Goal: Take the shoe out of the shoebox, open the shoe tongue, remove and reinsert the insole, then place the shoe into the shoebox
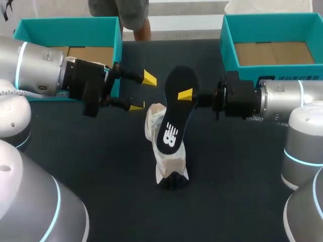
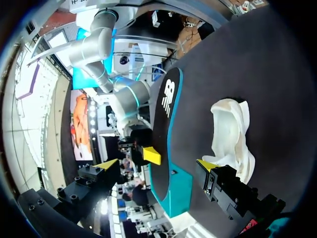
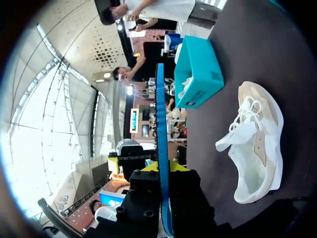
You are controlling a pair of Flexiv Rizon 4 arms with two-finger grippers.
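Black for the tabletop (image 1: 242, 201), teal for L shoebox (image 1: 65, 25) and R shoebox (image 1: 272, 20), both at far edge, open on top, brown cardboard showing inside.

Near table centre, btwn the two arms: white-and-beige shoe (image 1: 169, 166), out of both boxes, resting on the table. Laces and tongue visible in R wrist view.

Out of the shoe and up in the air above it: insole (image 1: 176, 111), black w/ white logo on the face toward head view, blue along the edge.

Pinches insole w/ R gripper (image 1: 186, 96): one yellow tip on the logo face, other tip hidden behind. In R wrist view, insole edge-on btwn both fingers, clamped from two sides.

Holds L gripper (image 1: 142, 93) just beside insole, on its L, fingers spread wide, yellow tips apart from insole and touching nothing. In L wrist view, insole ahead of those spread fingers, shoe off to one side on the table, R gripper's yellow tip on insole's face.

Comes in w/ L arm (image 1: 35, 68) from L side, R arm (image 1: 287, 93) from R side, both over the table, grippers facing each other across the insole.
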